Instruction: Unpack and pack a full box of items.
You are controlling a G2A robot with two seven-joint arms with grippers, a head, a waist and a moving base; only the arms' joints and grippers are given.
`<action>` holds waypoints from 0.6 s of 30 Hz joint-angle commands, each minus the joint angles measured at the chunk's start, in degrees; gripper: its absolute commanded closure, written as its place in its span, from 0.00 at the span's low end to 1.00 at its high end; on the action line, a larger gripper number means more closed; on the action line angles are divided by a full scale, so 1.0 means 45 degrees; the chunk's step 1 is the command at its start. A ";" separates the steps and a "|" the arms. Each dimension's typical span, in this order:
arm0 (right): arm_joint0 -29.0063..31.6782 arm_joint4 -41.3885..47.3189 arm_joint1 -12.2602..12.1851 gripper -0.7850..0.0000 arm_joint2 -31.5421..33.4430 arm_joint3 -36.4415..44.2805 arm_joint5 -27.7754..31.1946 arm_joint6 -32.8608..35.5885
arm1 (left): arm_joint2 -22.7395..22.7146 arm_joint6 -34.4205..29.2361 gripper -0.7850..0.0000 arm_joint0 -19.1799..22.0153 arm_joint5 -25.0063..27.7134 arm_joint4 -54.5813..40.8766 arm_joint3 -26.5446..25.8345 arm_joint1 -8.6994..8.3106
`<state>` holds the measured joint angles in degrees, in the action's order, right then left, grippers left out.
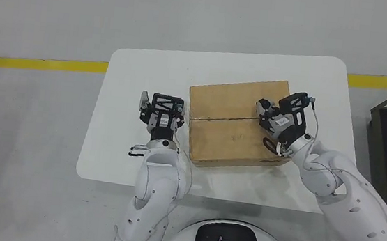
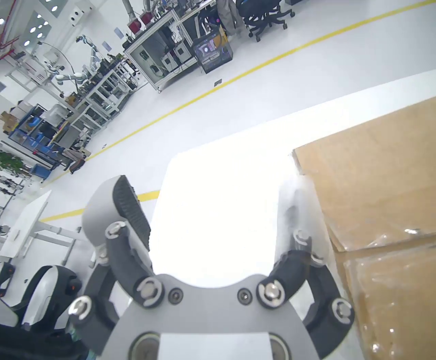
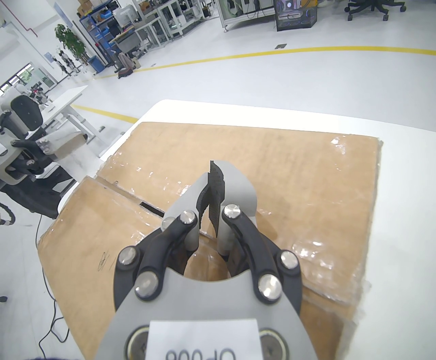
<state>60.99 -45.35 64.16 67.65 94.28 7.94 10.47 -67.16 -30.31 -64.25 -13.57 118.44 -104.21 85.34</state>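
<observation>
Closest in, the right end effector (image 3: 213, 180) hovers with fingers pinched together, empty, over the seam (image 3: 115, 189) of the closed box (image 3: 272, 163), which sits on the white surface (image 1: 131, 114). Left end effector (image 2: 207, 197) hangs spread wide beside the box. I'd work that pinched tip into the seam, bracing the box. Right wrist view reveals glossy tape (image 3: 316, 243) and a dark slit (image 3: 150, 206); top view gives both arms' placement.

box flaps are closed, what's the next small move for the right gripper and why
Probably dip the right gripper into the seam and lever a flap up. The box is closed, that gripper hangs shut right over the seam where a small dark gap shows, and the left gripper sits open beside the box over the table.
</observation>
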 commanded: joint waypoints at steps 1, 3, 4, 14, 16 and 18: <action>0.0029 -0.0021 0.0018 1.00 0.0025 0.0022 -0.0023 -0.0002 | 0.0137 -0.0046 0.00 0.0145 0.0143 -0.0095 -0.0155 0.0045; 0.0069 -0.0040 0.0035 1.00 0.0066 0.0085 -0.0046 -0.0039 | 0.0298 -0.0108 0.00 0.0322 0.0267 -0.0153 -0.0307 0.0096; 0.0087 -0.0051 0.0043 1.00 0.0093 0.0129 -0.0056 -0.0076 | 0.0378 -0.0144 0.00 0.0407 0.0345 -0.0190 -0.0346 0.0121; 0.0586 0.0219 0.0024 1.00 0.1915 0.1349 -0.1092 -0.1817 | 0.1221 -0.0496 0.00 0.1374 0.1142 -0.0171 -0.0223 0.0377; 0.0841 0.0151 -0.0021 1.00 0.2611 0.1454 -0.1433 -0.2156 | 0.1404 -0.0521 0.00 0.1545 0.1256 -0.0153 -0.0169 0.0433; 0.1154 0.0285 -0.0057 1.00 0.3258 0.1342 -0.1640 -0.2389 | 0.1622 -0.0548 0.00 0.1709 0.1410 -0.0172 -0.0110 0.0494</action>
<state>65.43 -44.51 63.97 80.58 100.80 1.07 0.23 -60.46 -32.77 -56.97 -7.62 117.72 -104.83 87.41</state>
